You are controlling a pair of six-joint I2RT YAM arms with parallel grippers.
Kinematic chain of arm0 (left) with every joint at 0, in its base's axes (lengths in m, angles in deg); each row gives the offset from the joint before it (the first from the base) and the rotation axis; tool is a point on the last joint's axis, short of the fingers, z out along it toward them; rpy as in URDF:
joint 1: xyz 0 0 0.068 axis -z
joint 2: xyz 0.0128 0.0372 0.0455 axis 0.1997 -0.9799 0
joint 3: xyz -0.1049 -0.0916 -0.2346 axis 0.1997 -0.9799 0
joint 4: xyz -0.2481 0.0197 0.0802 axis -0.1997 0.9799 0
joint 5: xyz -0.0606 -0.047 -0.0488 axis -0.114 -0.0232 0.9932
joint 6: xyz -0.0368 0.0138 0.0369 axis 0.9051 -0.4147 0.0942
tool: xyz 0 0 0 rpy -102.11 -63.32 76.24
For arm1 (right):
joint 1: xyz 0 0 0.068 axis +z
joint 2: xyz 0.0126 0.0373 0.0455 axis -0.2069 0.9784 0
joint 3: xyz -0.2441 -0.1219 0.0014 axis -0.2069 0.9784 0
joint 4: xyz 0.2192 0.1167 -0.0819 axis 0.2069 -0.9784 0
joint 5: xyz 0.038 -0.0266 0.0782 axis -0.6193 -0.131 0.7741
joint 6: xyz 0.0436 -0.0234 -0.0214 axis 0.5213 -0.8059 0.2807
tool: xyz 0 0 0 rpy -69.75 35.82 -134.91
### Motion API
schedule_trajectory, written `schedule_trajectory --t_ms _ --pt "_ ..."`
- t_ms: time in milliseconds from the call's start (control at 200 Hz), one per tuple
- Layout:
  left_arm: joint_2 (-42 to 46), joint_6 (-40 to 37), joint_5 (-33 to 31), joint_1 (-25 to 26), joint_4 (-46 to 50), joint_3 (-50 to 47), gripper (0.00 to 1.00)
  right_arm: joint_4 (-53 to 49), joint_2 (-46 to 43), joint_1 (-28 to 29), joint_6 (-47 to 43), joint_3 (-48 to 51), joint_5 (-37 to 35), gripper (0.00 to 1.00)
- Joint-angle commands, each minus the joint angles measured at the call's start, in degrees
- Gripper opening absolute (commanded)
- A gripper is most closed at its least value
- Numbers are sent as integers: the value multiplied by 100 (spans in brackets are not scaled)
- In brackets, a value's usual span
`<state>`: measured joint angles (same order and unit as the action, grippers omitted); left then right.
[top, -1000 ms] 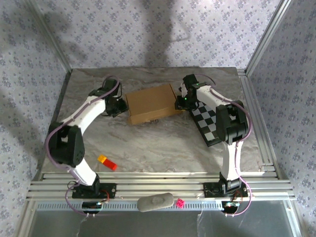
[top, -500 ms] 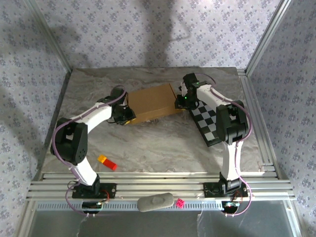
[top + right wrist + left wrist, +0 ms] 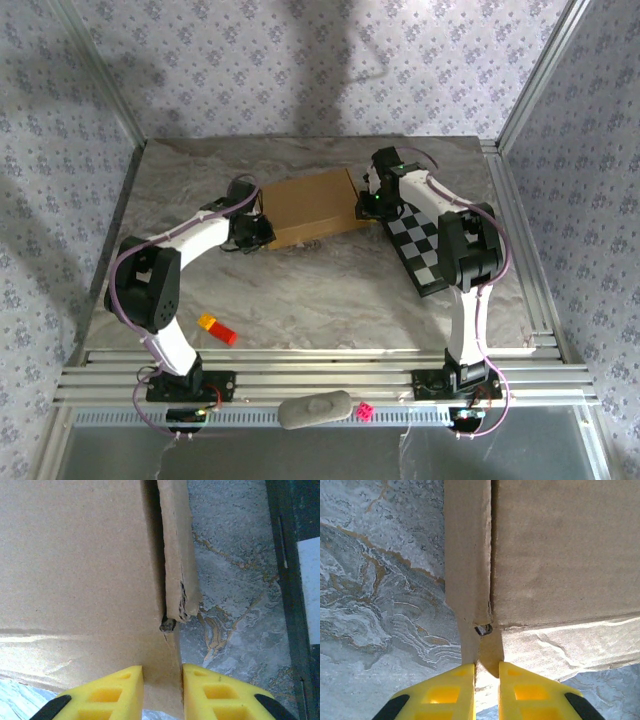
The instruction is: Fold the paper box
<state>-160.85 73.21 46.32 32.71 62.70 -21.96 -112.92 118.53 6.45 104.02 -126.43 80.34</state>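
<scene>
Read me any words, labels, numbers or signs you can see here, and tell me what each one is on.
No readable text anywhere.
paper box: plain brown cardboard, no print, even close up in both wrist views.
checkered board: black and white squares, no writing.
orange block and pink piece: too small to tell whether they carry any marks.

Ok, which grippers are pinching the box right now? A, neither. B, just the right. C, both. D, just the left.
A: the left gripper is still closing on a thin cardboard edge of the box, and the right gripper is still open around an edge at the opposite end.
</scene>
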Motion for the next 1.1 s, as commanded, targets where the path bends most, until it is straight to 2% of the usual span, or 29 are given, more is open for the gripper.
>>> schedule_trajectory --t_ms 0,245,465,1094 --pt "34 -163 -177 43 13 -3 14 -116 47 6 -59 -115 -91 25" --pt "-38 -449 -405 43 170 23 13 100 -22 5 -76 91 -248 24" --pt "-12 -999 -799 86 178 -32 13 447 -79 -13 -59 347 -444 22" --pt "346 -1924 -1380 157 -975 -822 17 945 -61 -73 -41 498 -447 19"
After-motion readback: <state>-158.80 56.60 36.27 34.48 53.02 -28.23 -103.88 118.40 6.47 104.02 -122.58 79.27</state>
